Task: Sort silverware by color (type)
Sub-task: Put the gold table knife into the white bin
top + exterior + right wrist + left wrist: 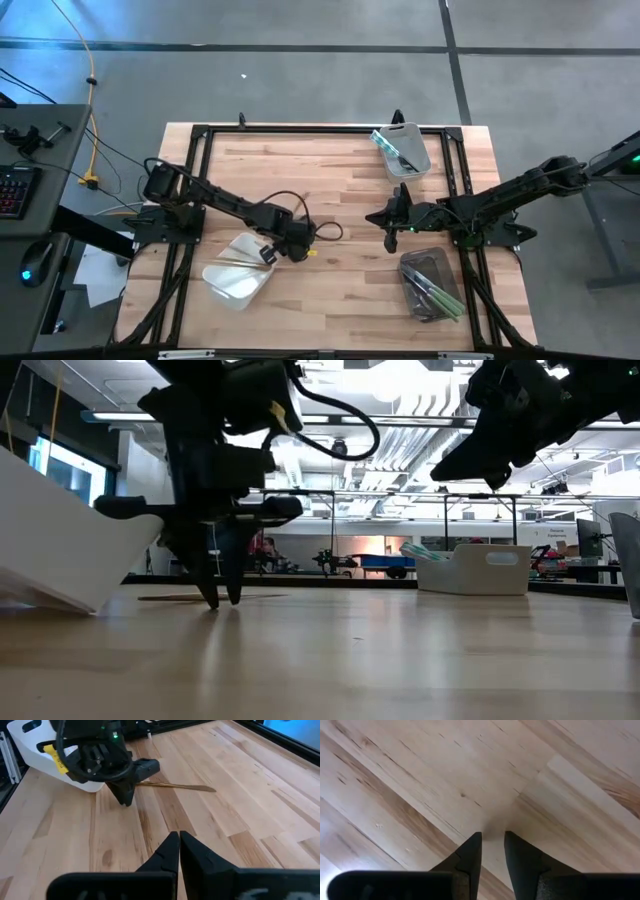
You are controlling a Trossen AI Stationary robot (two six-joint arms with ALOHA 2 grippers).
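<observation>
My left gripper [287,247] points down at the table's middle-left. Its fingers [470,855] stand a little apart with only bare wood between them, the tips close to the surface [222,600]. A gold piece of silverware [175,786] lies flat on the wood just beyond that gripper, next to a tilted white tray [238,275]. Green-handled silverware [435,295] lies in a dark tray at the near right. Blue-handled silverware [392,150] sits in a white tray at the far right. My right gripper [390,228] hovers shut at the middle right, holding nothing.
The white tray [35,750] rests on one edge with its other side raised, close to my left arm. A black frame [320,130] runs along the table's edges. Bare wood lies between the two grippers. A desk with a keyboard [15,190] stands off the left side.
</observation>
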